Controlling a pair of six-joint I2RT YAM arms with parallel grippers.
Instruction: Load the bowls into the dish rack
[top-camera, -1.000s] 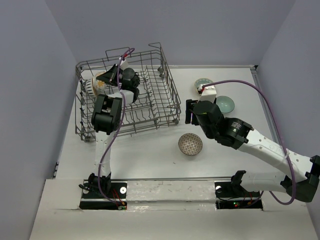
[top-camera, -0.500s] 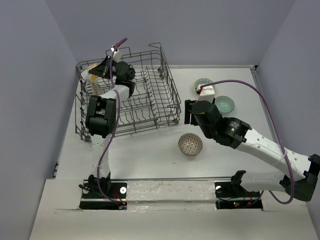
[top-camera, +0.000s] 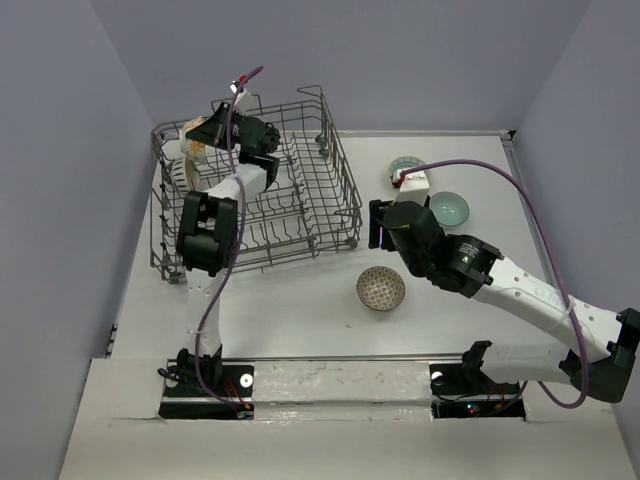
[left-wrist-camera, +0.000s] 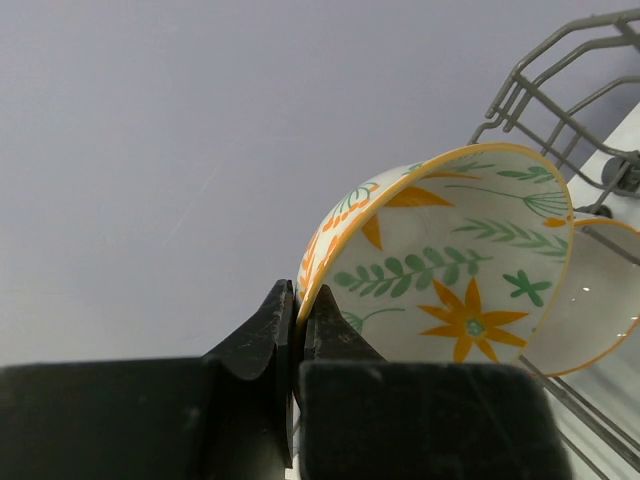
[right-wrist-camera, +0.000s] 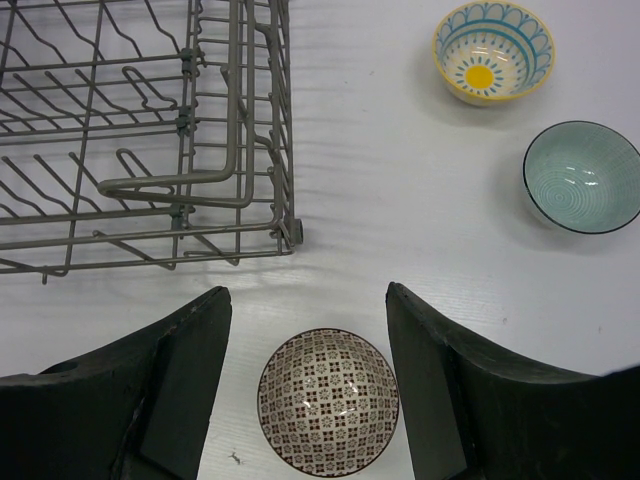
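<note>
Left gripper (left-wrist-camera: 297, 312) is pinched tight on the rim of the white ceramic bowl painted with orange flowers and green leaves (left-wrist-camera: 450, 270). It holds the bowl tilted on edge at the far-left corner of the grey wire dish rack (top-camera: 345, 195), just beside a cream bowl (left-wrist-camera: 600, 300). Best play here, I'd say: ease it down between the tines and release only once it's seated. Right gripper (right-wrist-camera: 308, 320) hangs partly open, empty, over the brown-patterned bowl (right-wrist-camera: 328, 400).

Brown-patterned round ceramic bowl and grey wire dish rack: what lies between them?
Between the brown-patterned bowl and the grey wire rack, only bare white table; right wrist view shows it.
</note>
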